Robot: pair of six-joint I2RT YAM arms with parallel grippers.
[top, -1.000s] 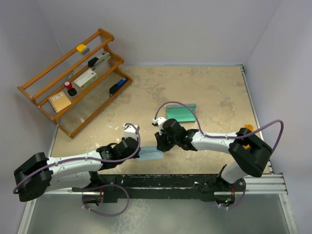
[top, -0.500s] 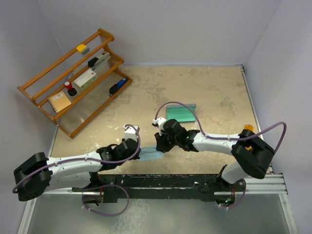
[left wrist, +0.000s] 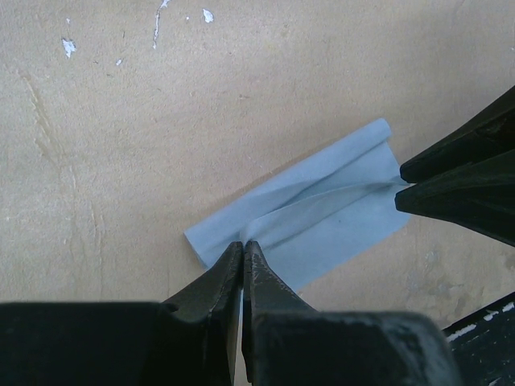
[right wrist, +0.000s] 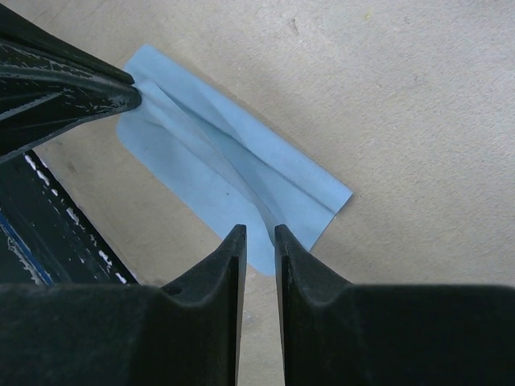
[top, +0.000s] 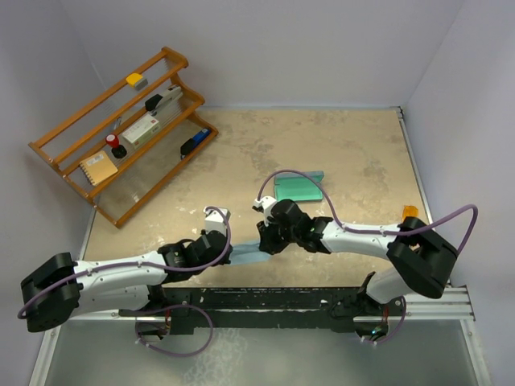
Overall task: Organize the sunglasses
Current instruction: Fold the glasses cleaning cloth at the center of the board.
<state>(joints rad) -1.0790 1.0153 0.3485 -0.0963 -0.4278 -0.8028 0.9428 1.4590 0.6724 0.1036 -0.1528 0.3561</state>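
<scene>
No sunglasses show in any view. A light blue cloth (top: 248,255) lies folded near the table's front edge. It also shows in the left wrist view (left wrist: 310,221) and the right wrist view (right wrist: 217,173). My left gripper (top: 229,256) is shut on the cloth's left end (left wrist: 242,243). My right gripper (top: 265,244) is part open at the right end, its fingers a narrow gap apart over a raised fold (right wrist: 257,229). A taut crease runs between the two grippers. A green case (top: 299,187) lies behind them.
A wooden rack (top: 121,133) with a notebook, a stapler and small items stands at the back left. A small orange object (top: 410,211) sits by the right edge. The black rail (top: 322,299) runs just in front of the cloth.
Both grippers and the cloth are about where they were. The grippers' opening looks the same.
</scene>
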